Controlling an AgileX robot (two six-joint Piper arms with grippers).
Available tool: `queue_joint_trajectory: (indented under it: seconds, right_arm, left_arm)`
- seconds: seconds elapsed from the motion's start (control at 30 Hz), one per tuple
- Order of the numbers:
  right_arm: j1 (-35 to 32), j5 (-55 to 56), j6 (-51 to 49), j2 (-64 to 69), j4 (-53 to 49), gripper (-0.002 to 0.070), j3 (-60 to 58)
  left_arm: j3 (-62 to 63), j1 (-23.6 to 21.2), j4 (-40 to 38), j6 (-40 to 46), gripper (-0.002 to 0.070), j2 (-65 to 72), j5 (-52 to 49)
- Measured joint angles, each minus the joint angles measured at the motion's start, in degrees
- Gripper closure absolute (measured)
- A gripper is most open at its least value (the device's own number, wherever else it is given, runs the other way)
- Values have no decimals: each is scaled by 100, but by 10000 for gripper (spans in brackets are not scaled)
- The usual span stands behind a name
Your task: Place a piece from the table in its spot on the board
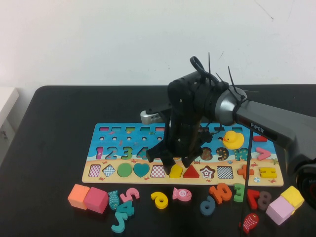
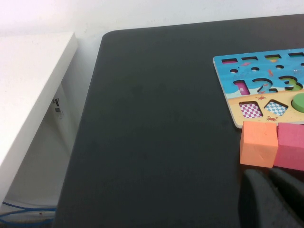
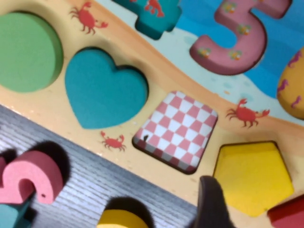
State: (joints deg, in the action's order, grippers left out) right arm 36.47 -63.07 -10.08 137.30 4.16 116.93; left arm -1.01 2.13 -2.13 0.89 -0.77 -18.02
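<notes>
Several slots on the puzzle board (image 1: 98, 174) remain empty; my right gripper (image 1: 174, 160) hovers over the seated yellow pentagon (image 1: 176, 171), jaws open and holding nothing, while my left gripper (image 2: 273, 197), jaw state untellable, waits away from the orange block (image 2: 258, 144) on the tabletop (image 1: 49, 148).

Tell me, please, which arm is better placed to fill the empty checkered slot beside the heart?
The right. Its hand hangs open over the board by that slot. The left hand sits away from the board and the orange block.

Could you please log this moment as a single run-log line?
right hand: open, empty, over puzzle board at yellow pentagon | left hand: parked away from orange block | checkered slot: empty
</notes>
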Motion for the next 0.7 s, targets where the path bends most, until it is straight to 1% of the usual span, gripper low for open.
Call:
queue_joint_trajectory:
  seconds: [0.3, 0.37, 0.4, 0.47, 0.53, 0.63, 0.67, 0.7]
  right_arm:
    - [0, 0, 206, 0, 78, 236, 0]
    - [0, -60, 280, 0, 87, 246, 0]
    - [0, -113, 346, -11, 87, 262, 0]
    - [8, -214, 548, -87, 99, 316, 0]
    - [8, -350, 675, -265, 71, 408, 0]
    - [8, -557, 738, -713, -82, 566, 0]
    - [8, -604, 761, -923, -139, 605, 0]
    - [8, -646, 788, -1157, -175, 626, 0]
  left_arm:
    - [0, 0, 0, 0, 676, 0, 0]
    - [0, 0, 0, 0, 678, 0, 0]
    - [0, 0, 0, 0, 678, 0, 0]
    - [0, 0, 0, 0, 678, 0, 0]
    - [0, 0, 0, 0, 678, 0, 0]
    - [0, 0, 0, 0, 678, 0, 0]
    - [0, 0, 0, 0, 678, 0, 0]
    - [0, 0, 0, 0, 678, 0, 0]
